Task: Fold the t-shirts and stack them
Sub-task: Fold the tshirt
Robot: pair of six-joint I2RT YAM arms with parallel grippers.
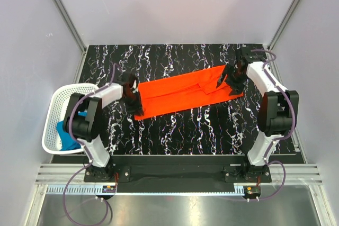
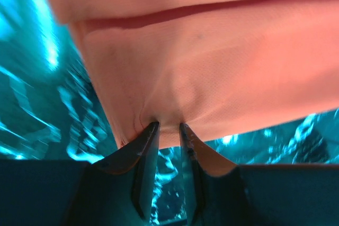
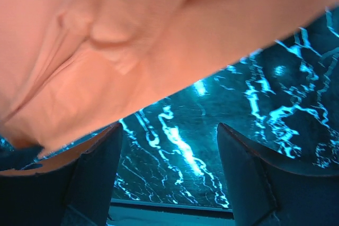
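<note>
The orange-red t-shirt (image 1: 180, 92) lies as a long folded strip across the black marbled table (image 1: 185, 130). My left gripper (image 1: 133, 100) is at the strip's left end. In the left wrist view it (image 2: 168, 126) is shut on a pinch of the orange-red t-shirt's (image 2: 212, 67) near edge, and the cloth puckers at the fingertips. My right gripper (image 1: 233, 86) hovers at the right end, open. In the right wrist view it (image 3: 167, 130) has only table between its fingers, and the shirt (image 3: 132, 41) lies just beyond the left finger. The teal blue t-shirt (image 1: 66, 133) lies bunched in the basket.
A white mesh basket (image 1: 59, 99) stands on the table's left edge beside the left arm. White walls and metal frame posts close in the back and sides. Both arm bases sit at the table's near edge.
</note>
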